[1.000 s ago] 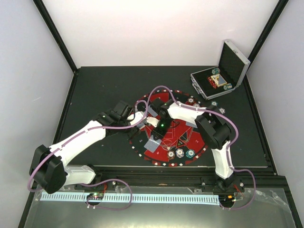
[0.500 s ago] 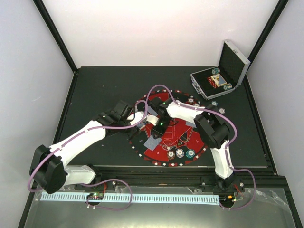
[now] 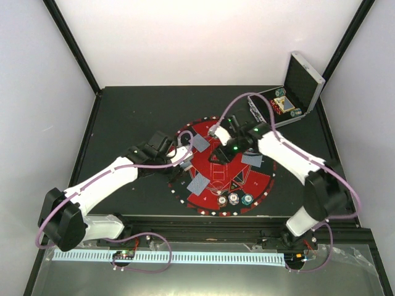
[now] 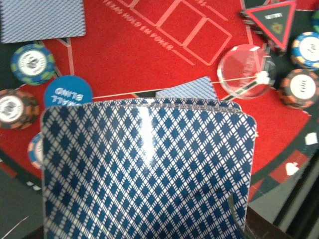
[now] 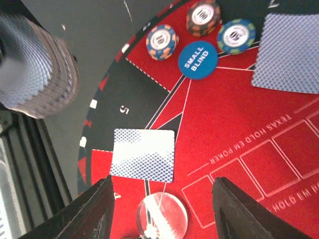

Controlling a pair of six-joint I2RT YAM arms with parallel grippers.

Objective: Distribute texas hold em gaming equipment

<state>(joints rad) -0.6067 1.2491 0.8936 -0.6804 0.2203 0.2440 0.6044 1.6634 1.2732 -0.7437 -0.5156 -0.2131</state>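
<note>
The left gripper [image 3: 179,154] is clamped on a deck of cards [image 4: 149,169] with blue-diamond backs, held above the left side of the round red-and-black mat [image 3: 213,161]. In its own wrist view the deck fills the lower half and hides the fingers. Past the deck's top edge lie a clear disc [image 4: 244,69] and the black triangle marker [image 4: 271,17]. The right gripper [image 5: 164,191] hovers over the mat with its jaws spread wide and nothing between them. Just beyond its fingers a dealt card [image 5: 143,155] lies face down, close to the clear disc. Farther on, the blue small-blind disc [image 5: 198,59] sits beside three poker chips [image 5: 162,41], with another card [image 5: 291,52] to their right. The silver metal case [image 3: 290,92] stands open at the table's [image 3: 123,123] far right corner, close behind the right arm.
</note>
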